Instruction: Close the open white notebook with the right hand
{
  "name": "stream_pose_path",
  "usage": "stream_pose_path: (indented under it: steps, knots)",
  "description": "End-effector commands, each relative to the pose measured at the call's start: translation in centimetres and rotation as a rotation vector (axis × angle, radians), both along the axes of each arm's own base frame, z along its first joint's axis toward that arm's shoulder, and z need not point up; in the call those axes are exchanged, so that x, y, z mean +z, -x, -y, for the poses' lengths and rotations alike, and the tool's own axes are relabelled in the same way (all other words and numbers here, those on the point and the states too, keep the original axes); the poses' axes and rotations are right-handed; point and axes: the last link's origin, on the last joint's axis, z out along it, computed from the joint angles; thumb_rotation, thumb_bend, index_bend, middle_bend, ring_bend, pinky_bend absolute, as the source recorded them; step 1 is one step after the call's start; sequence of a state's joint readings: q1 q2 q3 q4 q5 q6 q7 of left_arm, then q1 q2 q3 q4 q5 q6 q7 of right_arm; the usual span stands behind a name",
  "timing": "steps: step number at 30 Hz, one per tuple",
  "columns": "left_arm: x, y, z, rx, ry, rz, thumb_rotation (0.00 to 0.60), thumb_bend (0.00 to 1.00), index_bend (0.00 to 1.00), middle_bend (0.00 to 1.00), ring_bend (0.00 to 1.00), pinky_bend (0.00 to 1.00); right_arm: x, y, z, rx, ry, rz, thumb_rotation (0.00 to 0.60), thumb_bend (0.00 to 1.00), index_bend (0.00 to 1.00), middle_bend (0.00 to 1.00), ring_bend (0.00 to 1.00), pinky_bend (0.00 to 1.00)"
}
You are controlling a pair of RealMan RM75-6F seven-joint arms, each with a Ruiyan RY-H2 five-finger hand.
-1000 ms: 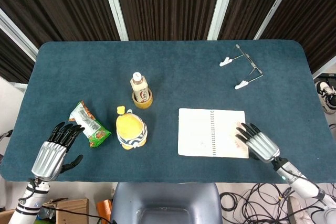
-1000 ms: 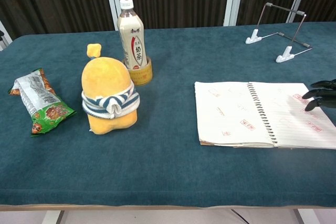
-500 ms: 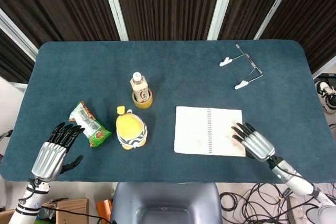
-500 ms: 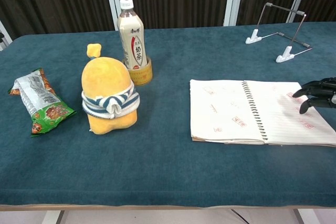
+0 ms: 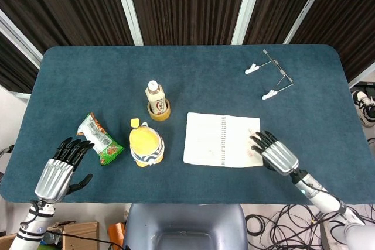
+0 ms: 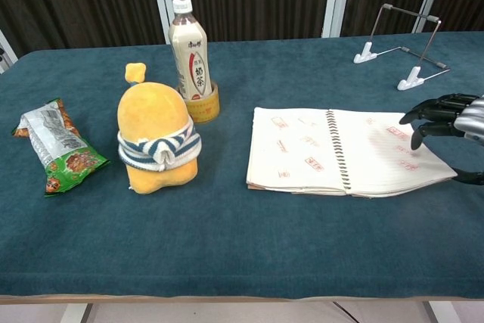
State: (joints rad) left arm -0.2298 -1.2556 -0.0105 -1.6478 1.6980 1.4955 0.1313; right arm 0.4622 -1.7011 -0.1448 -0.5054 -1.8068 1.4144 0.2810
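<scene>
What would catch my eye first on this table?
Probably the open white notebook, lying flat at centre-right with the robot's right hand at its right page. Left of it stands a yellow plush toy with a striped band, and behind that a milk tea bottle.

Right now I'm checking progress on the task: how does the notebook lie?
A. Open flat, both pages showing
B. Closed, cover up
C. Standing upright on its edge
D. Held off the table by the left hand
A: the notebook lies open, both pages showing, the right hand at its right edge.
</scene>
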Motion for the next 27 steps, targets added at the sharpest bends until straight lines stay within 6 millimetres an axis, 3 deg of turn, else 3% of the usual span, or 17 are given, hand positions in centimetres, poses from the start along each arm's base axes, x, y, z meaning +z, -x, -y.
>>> stream_pose_path:
  steps: [1,5,9,13,18,23,27]
  knots:
    - [0.0,0.0,0.0,-0.001,-0.001,0.002,0.600,0.24,0.19,0.18,0.12,0.11,-0.8,-0.7,0.0,0.029,-0.008,0.020,0.600,0.40,0.44,0.19,0.14,0.21]
    - [0.0,0.1,0.1,0.000,0.006,0.012,0.600,0.24,0.19,0.18,0.12,0.11,-1.5,-1.0,0.1,0.042,-0.004,0.030,0.600,0.49,0.51,0.22,0.17,0.24]
    - [0.1,0.0,0.1,-0.003,0.009,0.025,0.600,0.24,0.19,0.18,0.12,0.11,-2.1,-1.6,0.5,0.043,0.007,0.066,0.600,0.51,0.53,0.23,0.19,0.25]
    - [0.2,0.0,0.2,-0.007,0.008,0.024,0.600,0.24,0.19,0.18,0.12,0.11,-1.7,-2.0,0.9,0.064,0.032,0.082,0.600,0.53,0.64,0.25,0.22,0.26]
    - [0.4,0.1,0.3,-0.004,0.004,0.025,0.600,0.24,0.19,0.18,0.12,0.11,0.9,-0.6,0.8,0.121,0.054,-0.021,0.600,0.53,0.76,0.28,0.23,0.27]
    - [0.2,0.2,0.3,0.000,0.008,0.027,0.600,0.24,0.19,0.17,0.12,0.11,5.1,1.4,-0.2,0.163,0.104,-0.129,0.600,0.53,0.78,0.29,0.23,0.28]
    - [0.0,0.1,0.3,-0.002,0.015,0.022,0.600,0.24,0.18,0.17,0.12,0.11,8.0,1.5,-0.8,0.254,0.142,-0.210,0.600,0.53,0.78,0.29,0.23,0.29]
